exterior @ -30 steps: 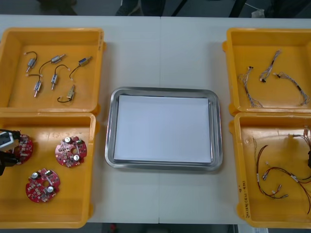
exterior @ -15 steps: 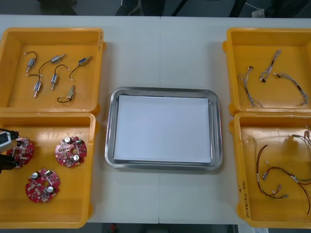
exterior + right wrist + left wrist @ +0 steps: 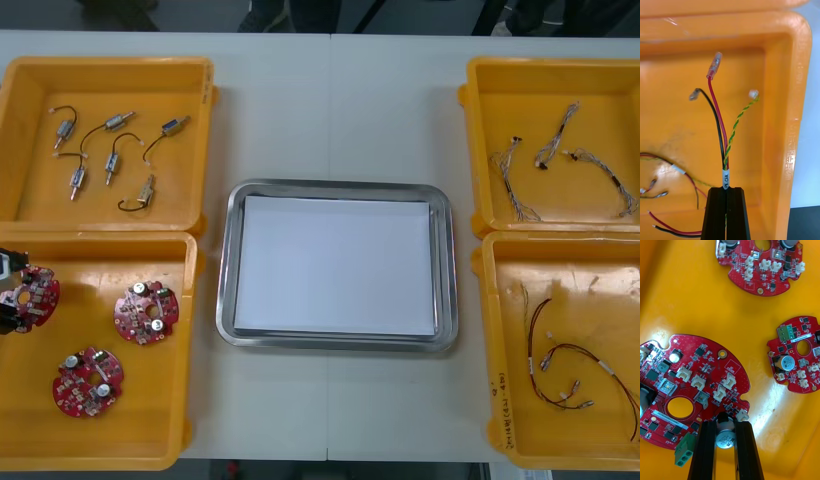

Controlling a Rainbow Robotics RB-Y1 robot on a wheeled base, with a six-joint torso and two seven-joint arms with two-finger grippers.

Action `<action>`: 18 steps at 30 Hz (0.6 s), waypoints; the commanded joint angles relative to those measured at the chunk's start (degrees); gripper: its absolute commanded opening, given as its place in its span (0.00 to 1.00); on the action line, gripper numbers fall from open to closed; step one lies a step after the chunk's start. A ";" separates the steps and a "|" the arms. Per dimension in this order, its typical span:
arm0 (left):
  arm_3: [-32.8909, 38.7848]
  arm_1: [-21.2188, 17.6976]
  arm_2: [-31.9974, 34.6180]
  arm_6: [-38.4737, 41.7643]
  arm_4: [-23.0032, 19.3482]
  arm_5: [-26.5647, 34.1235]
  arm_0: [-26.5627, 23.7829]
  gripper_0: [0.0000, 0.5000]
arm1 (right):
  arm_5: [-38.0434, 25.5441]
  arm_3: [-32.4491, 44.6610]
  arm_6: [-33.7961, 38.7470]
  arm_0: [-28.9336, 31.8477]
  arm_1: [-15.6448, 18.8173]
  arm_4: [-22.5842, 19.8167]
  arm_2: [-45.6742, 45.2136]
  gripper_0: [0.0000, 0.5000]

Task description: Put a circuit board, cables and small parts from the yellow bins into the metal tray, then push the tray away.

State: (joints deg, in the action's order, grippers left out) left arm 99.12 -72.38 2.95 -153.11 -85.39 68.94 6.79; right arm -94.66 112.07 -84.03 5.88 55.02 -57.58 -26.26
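My left gripper [image 3: 725,423] is shut on a silver can-shaped part at the edge of a round red circuit board [image 3: 696,382], which sits nearer the camera than the two other boards [image 3: 760,262] [image 3: 799,352] on the bin floor. From the front, this held board [image 3: 28,298] is at the far left edge of the near left yellow bin [image 3: 150,410]. My right gripper [image 3: 726,189] is shut on a cable [image 3: 717,112] just below its white label. Its red, black and twisted yellow-green wires fan out above the orange bin floor [image 3: 677,112].
The metal tray [image 3: 228,270], white inside, lies at the table's middle. Small metal parts [image 3: 110,150] lie in the far left bin, thin cables [image 3: 560,160] in the far right bin, and more red cables [image 3: 570,370] in the near right bin.
The left gripper has risen a little, taking the board with it. The right gripper has left the front view, and the cable at the near right bin's far right went with it.
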 commanded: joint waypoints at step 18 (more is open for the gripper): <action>8.02 7.16 4.69 19.69 6.73 14.91 -12.94 0.00 | -11.07 10.97 -0.35 -12.83 8.97 -12.21 0.42 0.00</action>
State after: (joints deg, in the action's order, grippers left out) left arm 105.29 -66.47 6.15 -141.71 -79.72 81.44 -2.46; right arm -104.95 121.00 -84.02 -3.35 61.25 -67.33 -26.70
